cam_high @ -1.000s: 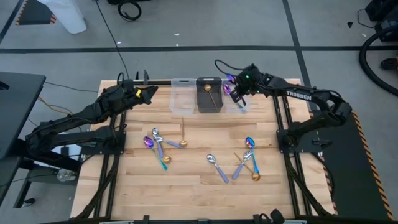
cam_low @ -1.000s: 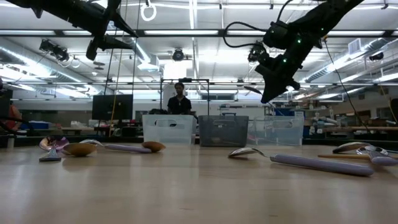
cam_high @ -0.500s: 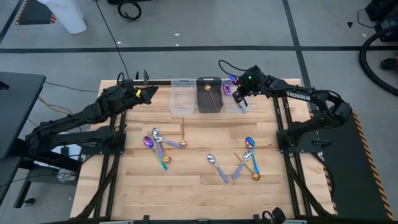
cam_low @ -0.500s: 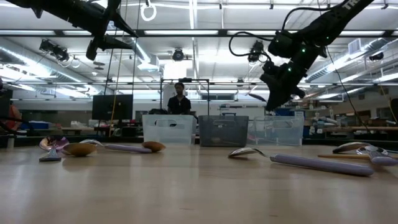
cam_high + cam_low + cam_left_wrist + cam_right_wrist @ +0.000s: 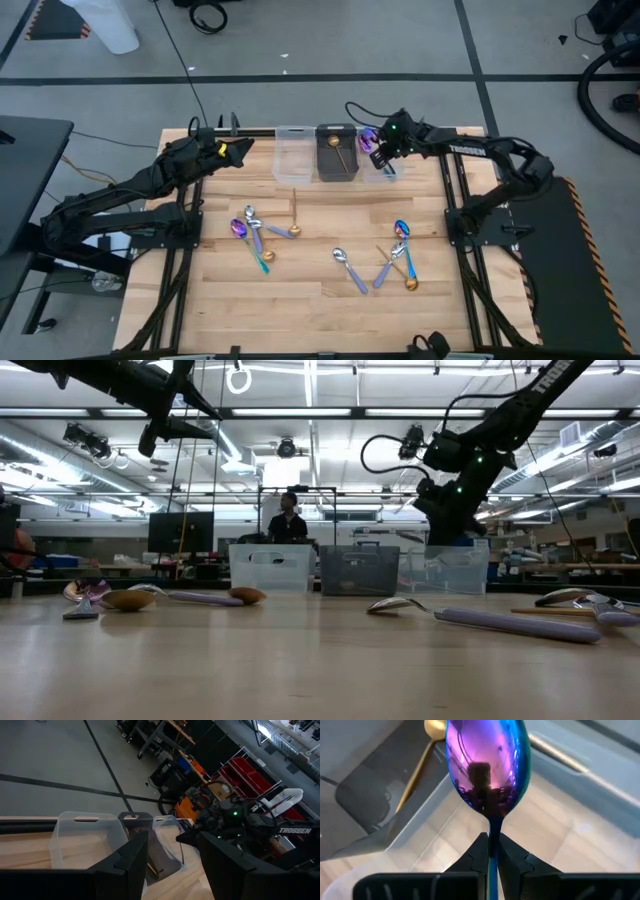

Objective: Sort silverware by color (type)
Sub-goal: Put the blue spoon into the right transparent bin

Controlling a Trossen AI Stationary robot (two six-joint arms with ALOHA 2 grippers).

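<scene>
My right gripper (image 5: 381,150) hangs over the right clear bin (image 5: 388,168) at the table's far edge, shut on a rainbow spoon (image 5: 485,765) whose purple-blue bowl fills the right wrist view. One gold spoon (image 5: 341,150) lies in the dark middle bin (image 5: 338,168). The left clear bin (image 5: 292,160) shows nothing inside. Other silver, gold and rainbow spoons lie flat on the wood in a left cluster (image 5: 252,232) and a right cluster (image 5: 398,258). My left gripper (image 5: 170,855) is open and waits high over the far left corner (image 5: 232,150). My right gripper pinches the rainbow spoon between its two fingers (image 5: 476,856) on the handle's neck (image 5: 491,831), just behind the bowl. The bowl sticks out ahead of the fingertips. The fingers slant down from the table's right side. The spoon is lifted clear, above the right clear bin.
Three bins stand side by side along the far edge. A lone gold spoon (image 5: 295,215) and a silver one (image 5: 349,268) lie mid-table. Bare wood spreads along the near edge (image 5: 300,320). A person (image 5: 288,520) stands in the room beyond the table.
My right gripper has come down toward the right clear bin, carrying the rainbow spoon with it and staying shut. The spoons on the table have not moved.
</scene>
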